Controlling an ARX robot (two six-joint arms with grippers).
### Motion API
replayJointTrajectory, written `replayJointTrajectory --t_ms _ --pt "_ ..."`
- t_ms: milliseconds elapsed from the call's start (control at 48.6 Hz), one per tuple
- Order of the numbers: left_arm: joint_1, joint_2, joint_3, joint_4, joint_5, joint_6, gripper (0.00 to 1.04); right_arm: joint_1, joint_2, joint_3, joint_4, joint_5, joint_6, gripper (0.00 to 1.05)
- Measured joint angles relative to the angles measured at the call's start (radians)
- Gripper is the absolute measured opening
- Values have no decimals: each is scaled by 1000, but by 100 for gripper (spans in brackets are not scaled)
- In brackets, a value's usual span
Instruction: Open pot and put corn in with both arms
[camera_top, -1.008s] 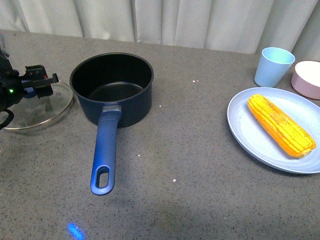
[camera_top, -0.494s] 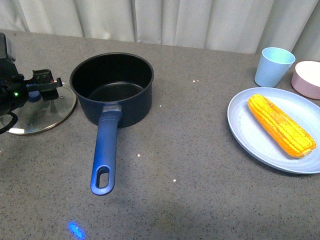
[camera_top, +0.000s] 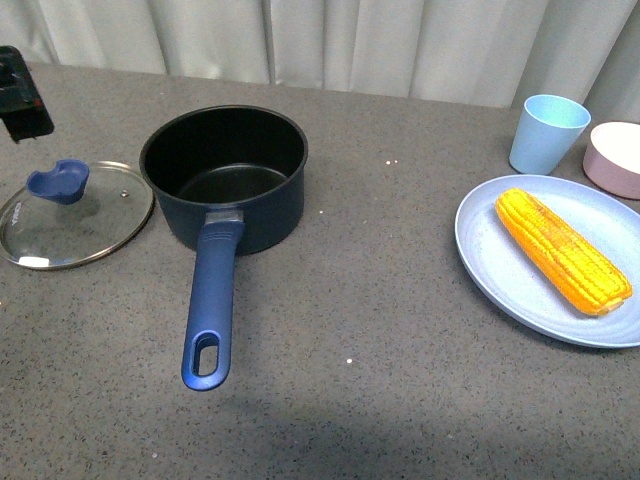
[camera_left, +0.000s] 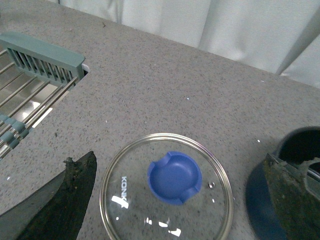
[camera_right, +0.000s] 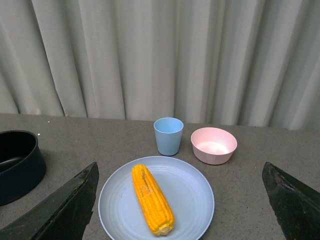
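While the pot stands open, neither arm is holding anything. At the left edge of the grey bench (camera_top: 400, 400), the left end effector (camera_left: 175, 160) hangs released above a glass lid (camera_top: 75, 215), jaws spread wide with nothing between them. The lid lies flat on the bench, blue knob (camera_top: 58, 181) up, its rim just beside the pot (camera_top: 222, 175). The pot is dark navy, black and empty inside. It sits left of the bench's middle, and its long blue handle (camera_top: 210, 310) points toward the front edge.

Near the right edge, a pale blue plate (camera_top: 500, 275) carries the corn (camera_top: 562, 250), one yellow-orange cob lying diagonally on its side. Beyond the plate, toward the far right corner, stand a light blue cup (camera_top: 547, 132) and a pink bowl (camera_top: 615, 158). The right end effector (camera_right: 180, 167) is also released and empty, held back from the plate.

The cob looks light and stiff, but its round shape would probably let it roll. Its ridged kernels should give the toothed jaws some purchase. The safest hold seems to be across its middle, one jaw on each long side.
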Motion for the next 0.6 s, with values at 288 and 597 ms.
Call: replayJointTrajectory --t_ms 288,597 --pt "36 -430 -235 -177 63 -43 98 0 0 0 0 0 0 96" --pt "24 -563 -434 141 213 82 60 0 0 0 0 0 0 96"
